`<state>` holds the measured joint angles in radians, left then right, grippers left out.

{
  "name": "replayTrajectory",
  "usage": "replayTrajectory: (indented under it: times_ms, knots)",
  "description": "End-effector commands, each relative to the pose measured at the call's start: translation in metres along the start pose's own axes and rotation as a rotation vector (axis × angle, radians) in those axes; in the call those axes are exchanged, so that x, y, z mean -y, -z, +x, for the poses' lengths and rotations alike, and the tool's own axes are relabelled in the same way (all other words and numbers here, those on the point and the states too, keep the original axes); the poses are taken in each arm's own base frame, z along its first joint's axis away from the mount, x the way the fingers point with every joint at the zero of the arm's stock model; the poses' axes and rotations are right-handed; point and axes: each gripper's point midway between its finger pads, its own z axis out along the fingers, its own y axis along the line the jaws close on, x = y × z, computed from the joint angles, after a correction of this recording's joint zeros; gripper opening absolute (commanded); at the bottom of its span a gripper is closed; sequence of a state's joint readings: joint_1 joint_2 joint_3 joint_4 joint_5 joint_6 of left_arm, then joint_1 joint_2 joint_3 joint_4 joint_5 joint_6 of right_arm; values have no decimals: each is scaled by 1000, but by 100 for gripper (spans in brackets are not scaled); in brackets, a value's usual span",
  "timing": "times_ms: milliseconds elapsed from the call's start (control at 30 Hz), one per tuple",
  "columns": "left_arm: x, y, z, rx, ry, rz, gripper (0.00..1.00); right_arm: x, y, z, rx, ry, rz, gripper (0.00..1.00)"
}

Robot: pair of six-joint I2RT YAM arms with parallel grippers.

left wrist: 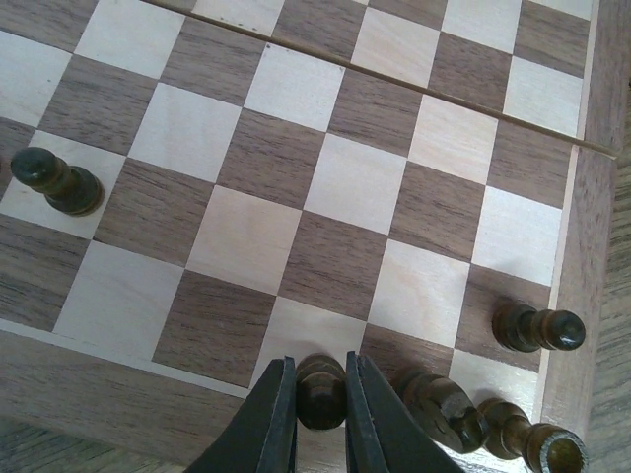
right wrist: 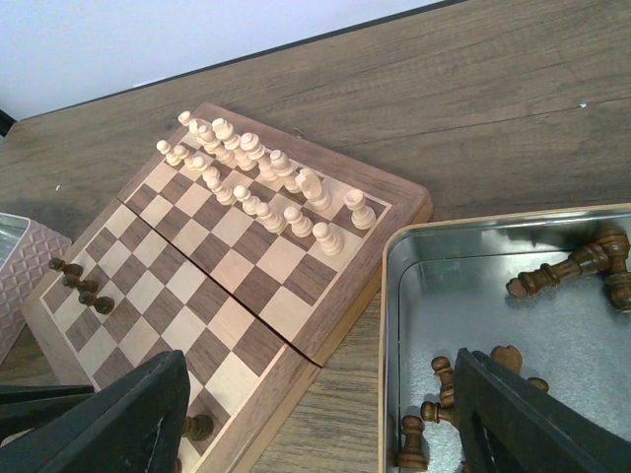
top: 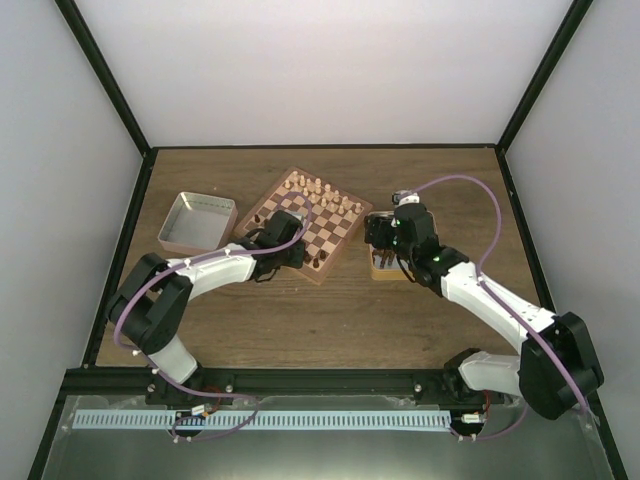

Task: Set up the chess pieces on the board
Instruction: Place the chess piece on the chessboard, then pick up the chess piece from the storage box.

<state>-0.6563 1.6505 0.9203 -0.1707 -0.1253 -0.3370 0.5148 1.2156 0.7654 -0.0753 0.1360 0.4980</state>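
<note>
left gripper [left wrist: 319, 363] is pinched tight on 1 dark chess piece [left wrist: 320, 392] at the near edge row of the board [left wrist: 246, 236]. right gripper [right wrist: 320, 360] has its jaws spread wide, holding nothing, above a metal tin [right wrist: 463, 296] of dark pieces [right wrist: 562, 271] just beside the board. cream pieces [right wrist: 256, 168] fill the far 2 rows. brown wooden table [top: 330, 320], white walls [top: 320, 70].
</note>
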Motion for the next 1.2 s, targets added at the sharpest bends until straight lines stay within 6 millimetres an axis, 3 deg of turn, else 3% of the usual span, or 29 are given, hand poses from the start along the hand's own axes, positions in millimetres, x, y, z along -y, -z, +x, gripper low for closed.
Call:
replayTrajectory:
  times_ms: [0, 267, 400, 633, 767, 1033, 1167]
  knots:
    - [3, -2, -11, 35, -14, -9, 12, 6, -1, -2, 11, -4, 24, 75]
    - [16, 6, -17, 26, -1, 58, 29, 7, 3, -6, 25, -15, 33, 75]
    - [10, 24, -34, 73, 29, 24, 37, 10, 11, -15, 68, -40, 45, 75]
    - [-3, 61, -63, 171, 66, -18, 42, 22, 14, -17, 70, -84, 108, 74]
    - [-7, 92, -80, 243, 84, -22, 42, 35, 4, -6, -20, -110, 161, 71]
    - [-13, 181, -117, 475, 51, 12, 55, 80, -23, 29, -210, -169, 290, 54]
    - [-18, 202, -119, 553, 35, 11, 58, 93, -43, 42, -283, -155, 334, 50]
